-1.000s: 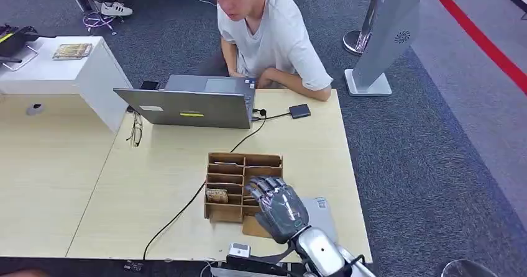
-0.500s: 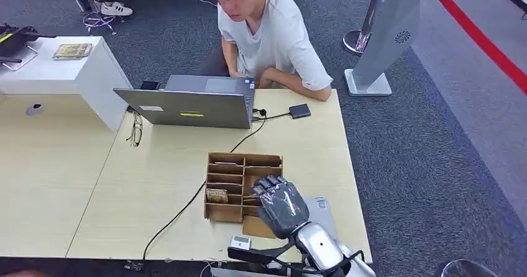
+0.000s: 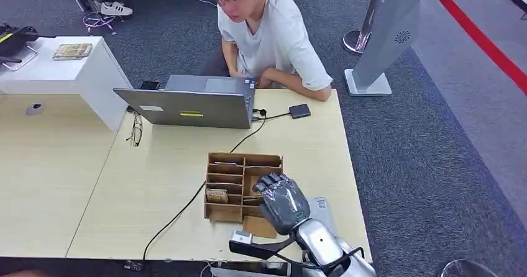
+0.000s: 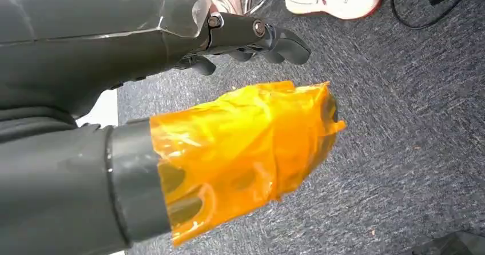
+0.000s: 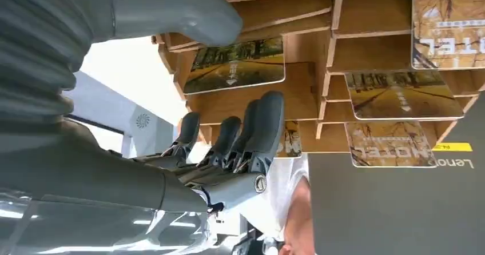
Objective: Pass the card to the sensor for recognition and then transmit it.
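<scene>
Right robot hand (image 3: pixel 283 201) poised over the near right corner of the card rack (image 3: pixel 242 186), fingers apart and holding nothing; in the right wrist view the fingertips (image 5: pixel 269 109) lie just short of a card (image 5: pixel 237 65) in the nearest slot. Left robot hand (image 4: pixel 171 32) hangs beside the bench over carpet, fingers loosely curled on nothing, its thumb wrapped in orange tape.

Risks, as judged: the cards stand upright in shallow slots, so fingers may slide over one without lifting it, or catch a divider and push the light rack along the bench (image 3: pixel 155 184). A cable (image 3: pixel 186 205) runs at 9 o'clock of the rack and could snag.

Contents: the rack is divided into slots; several hold printed cards, one (image 3: pixel 217 195) visible at its 8 o'clock; other slots look empty. The sensor (image 3: pixel 241 236) sits at 1 o'clock, beside the laptop.
</scene>
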